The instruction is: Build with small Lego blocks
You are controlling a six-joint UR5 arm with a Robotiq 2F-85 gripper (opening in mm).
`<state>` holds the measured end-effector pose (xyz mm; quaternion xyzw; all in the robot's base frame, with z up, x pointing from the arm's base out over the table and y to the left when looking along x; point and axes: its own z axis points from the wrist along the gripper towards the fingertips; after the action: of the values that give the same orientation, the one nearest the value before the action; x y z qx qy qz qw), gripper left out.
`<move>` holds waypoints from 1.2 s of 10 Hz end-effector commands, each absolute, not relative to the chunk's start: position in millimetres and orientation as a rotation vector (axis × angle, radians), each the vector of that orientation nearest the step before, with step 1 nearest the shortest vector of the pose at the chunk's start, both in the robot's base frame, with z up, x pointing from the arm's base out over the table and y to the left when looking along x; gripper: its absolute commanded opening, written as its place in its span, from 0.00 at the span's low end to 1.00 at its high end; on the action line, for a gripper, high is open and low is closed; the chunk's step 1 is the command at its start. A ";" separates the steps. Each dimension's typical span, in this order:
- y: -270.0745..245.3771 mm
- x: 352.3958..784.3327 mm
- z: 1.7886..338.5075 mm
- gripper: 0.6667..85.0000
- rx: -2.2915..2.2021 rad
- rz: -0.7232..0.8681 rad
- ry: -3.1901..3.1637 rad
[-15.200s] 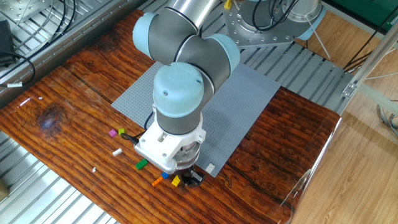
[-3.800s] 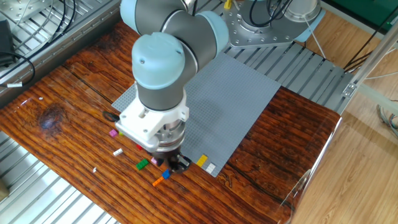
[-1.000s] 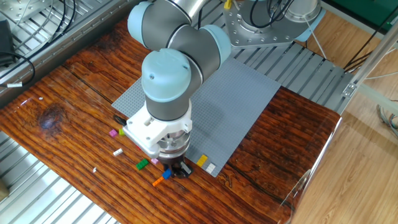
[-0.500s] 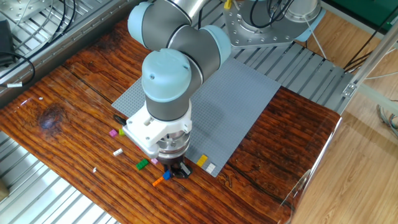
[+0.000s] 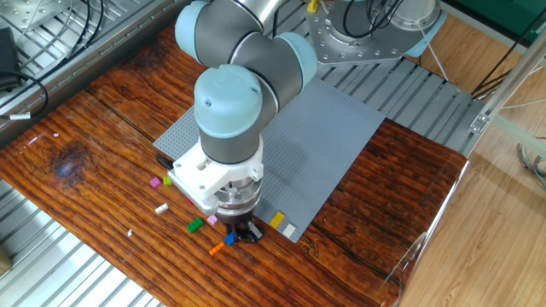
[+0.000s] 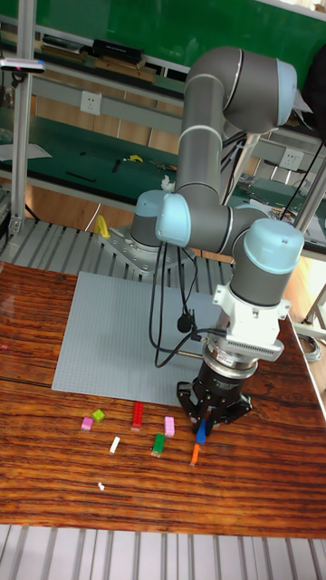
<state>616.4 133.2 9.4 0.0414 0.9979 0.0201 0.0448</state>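
My gripper [image 5: 244,232] [image 6: 211,415] is lowered to the table just off the grey baseplate's [image 5: 324,145] [image 6: 118,335] front edge. Its black fingers close on a blue brick [image 5: 229,240] [image 6: 200,434]. An orange brick [image 5: 217,249] [image 6: 194,453] lies just in front. To the left lie green [image 5: 195,225] [image 6: 158,443], pink [image 5: 211,221] [image 6: 169,426], red [image 6: 137,414], white [image 5: 160,208] [image 6: 114,444], magenta [image 5: 154,182] [image 6: 87,423] and lime [image 5: 167,180] [image 6: 98,415] bricks. A yellow brick [image 5: 276,220] sits on the baseplate's near corner.
A pale brick [image 5: 289,230] sits beside the yellow one at the plate's corner. A tiny white piece [image 5: 130,232] [image 6: 100,487] lies near the table's front edge. The arm's base [image 5: 358,38] is mounted behind the baseplate. A metal slatted frame borders the wooden table.
Earlier the gripper stood at a yellow brick on the table; that brick now sits on the baseplate. Over the last second the gripper has shifted and turned slightly.
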 end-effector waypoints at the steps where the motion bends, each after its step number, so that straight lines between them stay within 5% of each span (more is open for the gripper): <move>1: 137.8 602.6 27.7 0.13 0.044 0.092 3.058; 7: 156.6 545.8 31.0 0.04 0.008 0.067 3.049; 12: 148.5 546.7 18.0 0.00 -0.026 0.047 3.046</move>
<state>547.6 148.7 24.5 -0.0112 0.9989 0.0095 0.0442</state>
